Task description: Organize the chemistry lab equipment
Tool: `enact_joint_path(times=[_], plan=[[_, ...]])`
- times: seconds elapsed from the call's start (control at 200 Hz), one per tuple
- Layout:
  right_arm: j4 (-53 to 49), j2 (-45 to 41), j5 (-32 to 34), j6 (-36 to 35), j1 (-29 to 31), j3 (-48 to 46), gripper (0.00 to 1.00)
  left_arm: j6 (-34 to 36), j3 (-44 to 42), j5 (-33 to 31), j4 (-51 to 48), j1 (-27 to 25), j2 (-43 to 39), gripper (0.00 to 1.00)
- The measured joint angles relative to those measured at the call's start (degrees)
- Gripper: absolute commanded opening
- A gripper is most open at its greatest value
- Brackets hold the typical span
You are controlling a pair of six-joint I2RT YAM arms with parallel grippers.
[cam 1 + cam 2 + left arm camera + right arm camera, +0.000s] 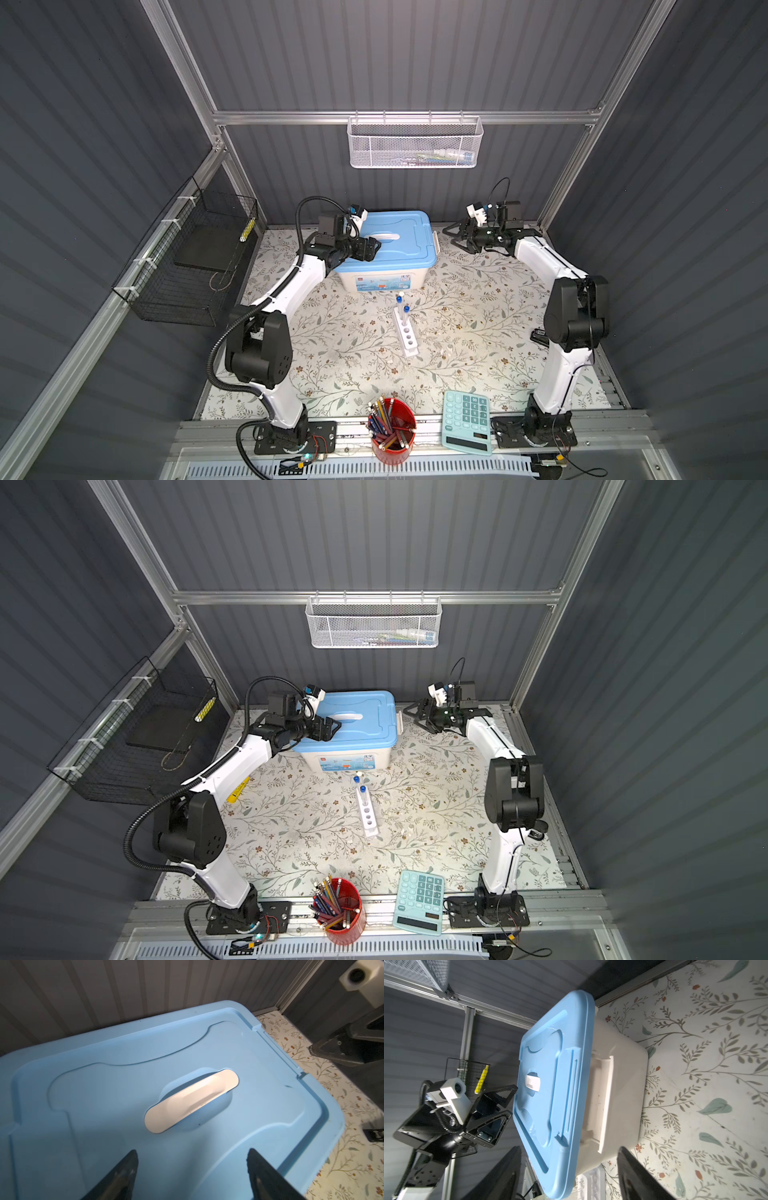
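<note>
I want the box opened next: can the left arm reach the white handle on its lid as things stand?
Probably yes. The left end effector hangs open over the lid, and nothing lies between it and the handle.

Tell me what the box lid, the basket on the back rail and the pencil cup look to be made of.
Box lid: moulded plastic, pale blue, smooth satin; soft sheen, rounded embossed ridges. Basket: probably white-coated metal mesh; fine perforations, thin wire rim. Pencil cup: red, perhaps metal mesh or plastic; too small to tell.
</note>
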Motion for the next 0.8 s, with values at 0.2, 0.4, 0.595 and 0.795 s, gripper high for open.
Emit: enact_joint_path(times=[0.2,0.4,0.595,0.795], plan=[[-2.8,0.1,4.6,-2.9,2.3,0.0,0.76,3.0,0.5,-8.4,-0.6,-4.1,0.2,0.84],[-3.5,0.1,7.2,-4.4,2.3,0.0,0.77,4.4,0.5,-11.9,-0.9,-4.2,0.2,0.83],[-4.3,2.2,8.6,-6.1,3.1,2.3,0.77,5.1,0.5,-13.0,-0.9,-4.3,0.3,0.83],[-4.3,5.1,8.6,-6.2,3.7,3.8,0.78,6.2,0.8,-14.1,-2.1,-4.8,0.4,0.83]])
